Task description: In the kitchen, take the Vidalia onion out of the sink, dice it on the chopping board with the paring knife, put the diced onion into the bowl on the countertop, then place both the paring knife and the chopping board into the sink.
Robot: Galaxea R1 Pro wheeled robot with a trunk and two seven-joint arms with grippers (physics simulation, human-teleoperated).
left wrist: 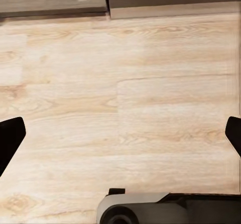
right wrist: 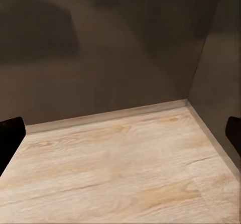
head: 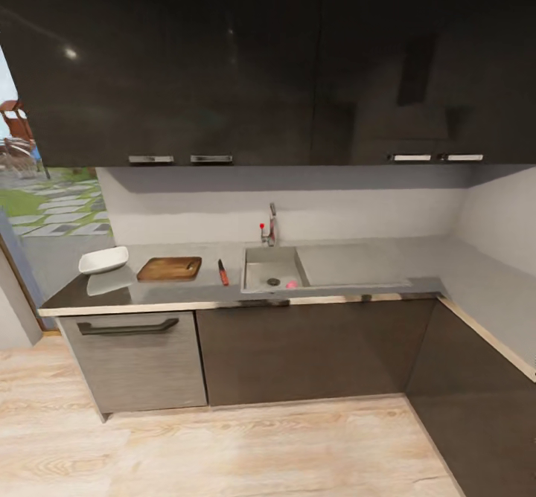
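Glossy grey counter (head: pixel 357 259) ahead: small pinkish-red onion (head: pixel 291 284) lies in steel sink (head: pixel 257 259), right-arm side; both hands wide, empty.

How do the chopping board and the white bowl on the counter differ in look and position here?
The chopping board is dark brown wood, flat and rectangular, with a slot hole at its end nearer the sink; the bowl is glossy white, squarish with rounded corners and a raised rim. The board lies closer to the paring knife and sink; the bowl sits near the counter's far left end. Both rest on the grey countertop, apart from each other.
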